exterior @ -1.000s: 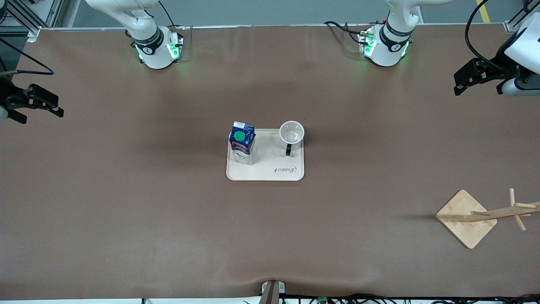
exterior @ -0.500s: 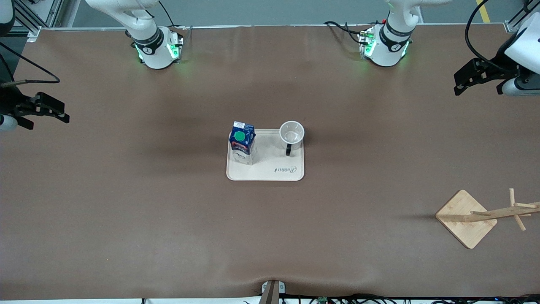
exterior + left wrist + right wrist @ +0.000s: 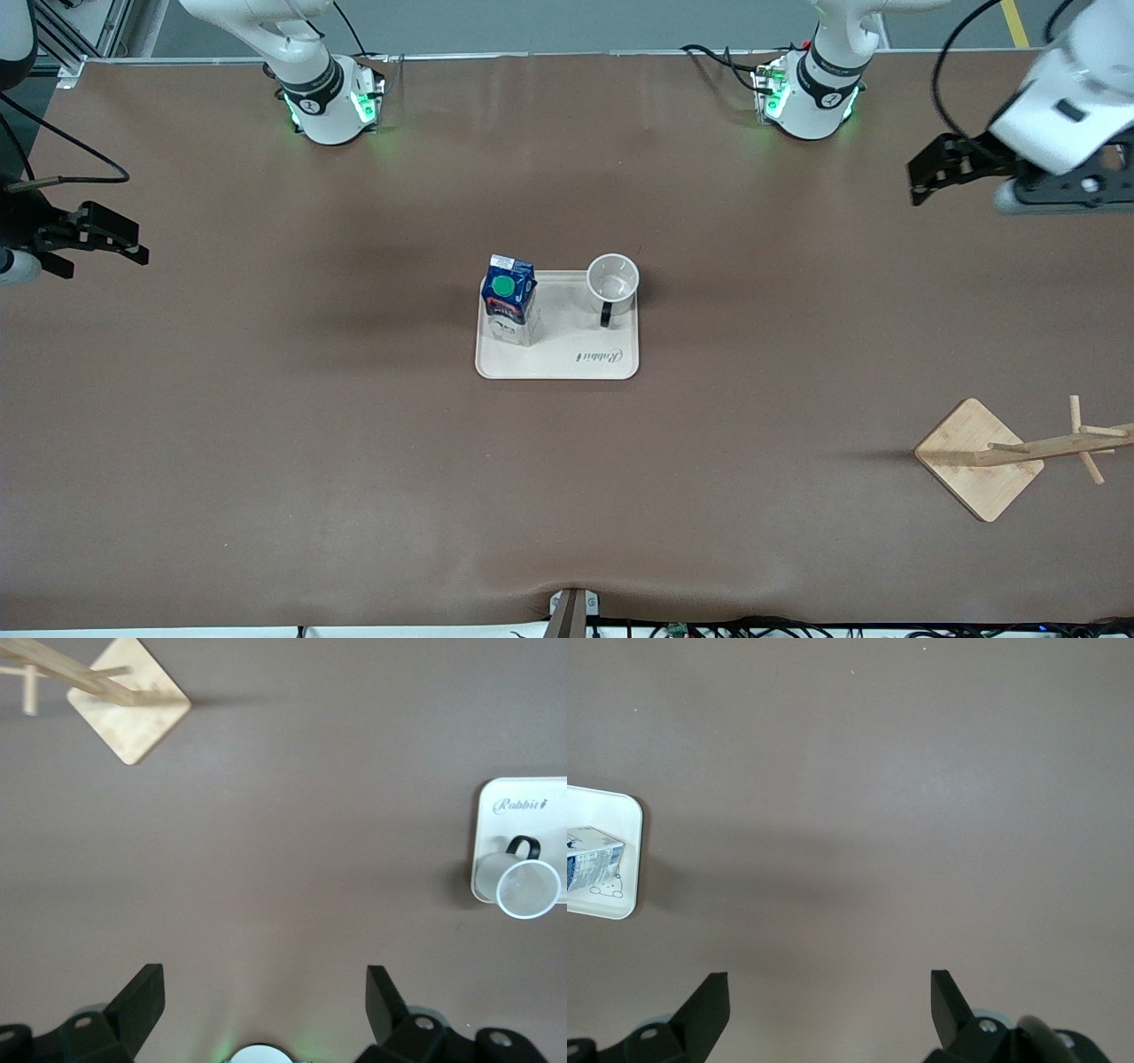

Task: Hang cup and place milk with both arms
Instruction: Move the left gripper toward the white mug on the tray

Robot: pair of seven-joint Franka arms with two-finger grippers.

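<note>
The white cup (image 3: pixel 613 282) with a black handle stands upright on the pale tray (image 3: pixel 567 363), at the tray's end toward the left arm. The dark blue milk (image 3: pixel 508 297) with a green cap stands on the same tray, toward the right arm's end. My left gripper (image 3: pixel 918 182) hangs open over bare table near the left arm's end, well away from the cup (image 3: pixel 527 886). My right gripper (image 3: pixel 137 246) hangs open over the table's other end, well away from the milk (image 3: pixel 589 864). Both the left gripper (image 3: pixel 266 973) and the right gripper (image 3: pixel 828 976) have nothing between their fingers.
A wooden peg rack (image 3: pixel 979 458) on a square base stands near the left arm's end, nearer the front camera than the tray; the left wrist view shows the rack (image 3: pixel 128 711) too. A brown mat (image 3: pixel 354 461) covers the table.
The left gripper has swung inward toward the tray. The right gripper has also crept a little toward the tray. Cup, milk and rack have not moved.
</note>
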